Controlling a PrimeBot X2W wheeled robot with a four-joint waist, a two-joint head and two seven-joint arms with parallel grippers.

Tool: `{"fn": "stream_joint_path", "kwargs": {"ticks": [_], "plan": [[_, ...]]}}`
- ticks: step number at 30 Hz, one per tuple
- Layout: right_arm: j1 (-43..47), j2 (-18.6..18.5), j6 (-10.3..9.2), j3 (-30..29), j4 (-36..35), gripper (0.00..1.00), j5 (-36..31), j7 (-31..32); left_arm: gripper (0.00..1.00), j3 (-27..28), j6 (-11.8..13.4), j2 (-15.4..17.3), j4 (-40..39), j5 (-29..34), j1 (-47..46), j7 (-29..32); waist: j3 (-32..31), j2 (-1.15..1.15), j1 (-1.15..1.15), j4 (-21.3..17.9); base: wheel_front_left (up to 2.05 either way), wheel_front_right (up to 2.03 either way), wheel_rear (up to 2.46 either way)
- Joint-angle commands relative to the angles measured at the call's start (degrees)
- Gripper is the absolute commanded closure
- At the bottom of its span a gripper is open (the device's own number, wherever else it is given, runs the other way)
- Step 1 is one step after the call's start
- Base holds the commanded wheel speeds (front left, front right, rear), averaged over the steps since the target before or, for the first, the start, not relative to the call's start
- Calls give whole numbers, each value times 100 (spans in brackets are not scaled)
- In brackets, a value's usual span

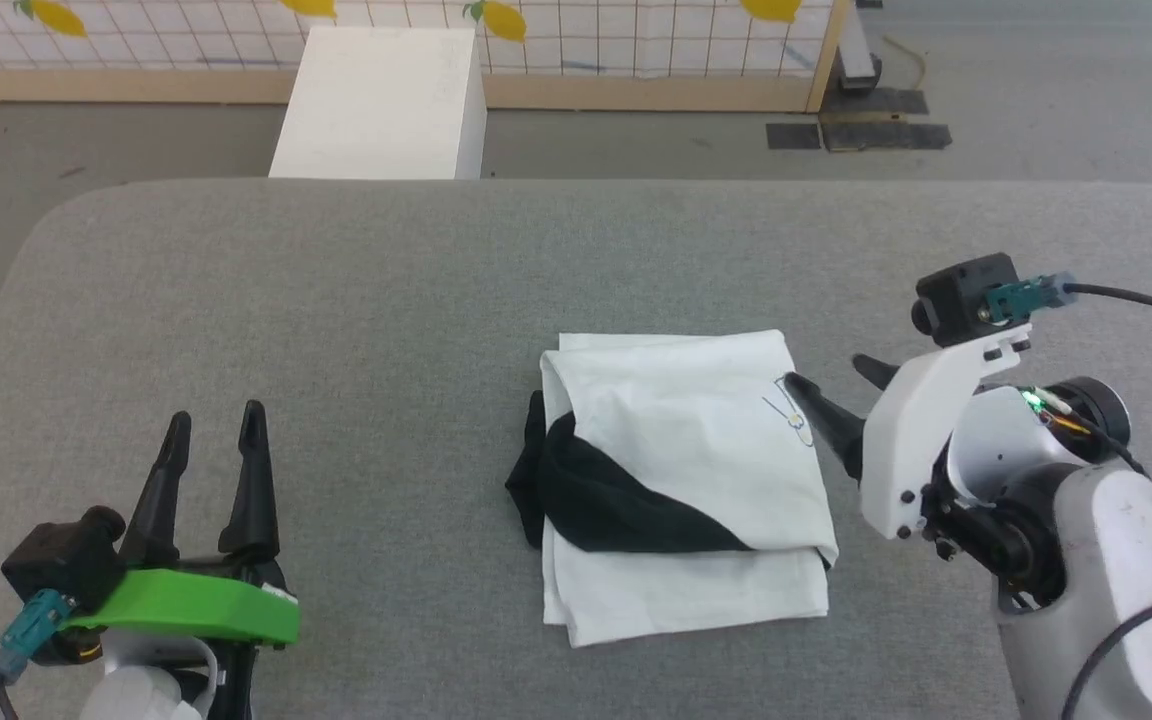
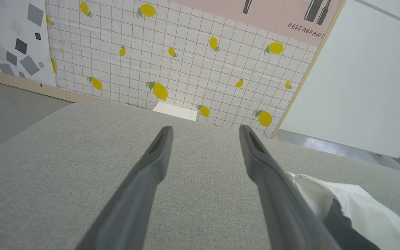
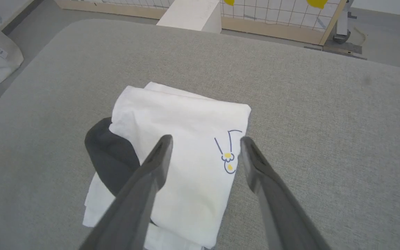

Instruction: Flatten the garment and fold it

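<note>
You cannot make out the collar or neck band of the garment (image 1: pixel 686 470). It lies folded into a rough rectangle on the grey bench (image 1: pixel 336 280), a little right of the middle. One black sleeve (image 1: pixel 616 505) crosses the white top layer and bulges out at the left edge, and the layers beneath are hidden. A small blue and yellow print (image 3: pixel 228 156) sits near the right edge.

Your right gripper (image 1: pixel 826 372) is just beside that edge with its jaws released and holding nothing. One tip overlaps the cloth in the head view, but it hovers above without touching. In the right wrist view the dark fingers (image 3: pixel 144 184) cover part of the fold.

Your left gripper (image 1: pixel 216 415) is well apart at the lower left, over bare bench, jaws released and empty. Its wrist view cuts the garment (image 2: pixel 359 201) off at the lower right corner.

Behind the bench stand a white box (image 1: pixel 381 100) and a lemon-print grid panel (image 2: pixel 186 62).
</note>
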Motion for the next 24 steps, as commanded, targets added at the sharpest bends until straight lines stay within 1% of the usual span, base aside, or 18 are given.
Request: {"fn": "stream_joint_path", "kwargs": {"ticks": [1,2,7,8,14,20,24], "plan": [[13,55,-6,-21,121,0,-310,17,0,-24,-36,0,-24,4,-42,-22,115,0,0,66,0,0,0],[-15,80,-6,-12,245,0,-508,33,0,-35,-36,-1,-24,-4,-66,-22,158,0,0,84,0,0,0],[-162,204,-6,72,860,0,-1016,8,0,-75,-37,8,-22,-47,-179,-22,383,0,0,203,0,0,0],[-199,213,-6,103,1001,0,-1213,-2,0,-85,-37,7,-17,-58,-203,-22,429,0,0,234,0,0,0],[-339,252,-6,-176,1669,0,-1680,-121,0,-144,-38,-3,2,-124,-338,-22,655,0,0,396,0,0,0],[-345,256,-6,-199,2178,0,-1469,-116,0,-199,-38,-3,38,-171,-447,-22,778,0,0,517,0,0,0],[-336,256,-6,-63,2407,0,-1108,-52,0,-239,-38,-4,72,-188,-488,-22,782,0,0,561,0,0,0]]}}
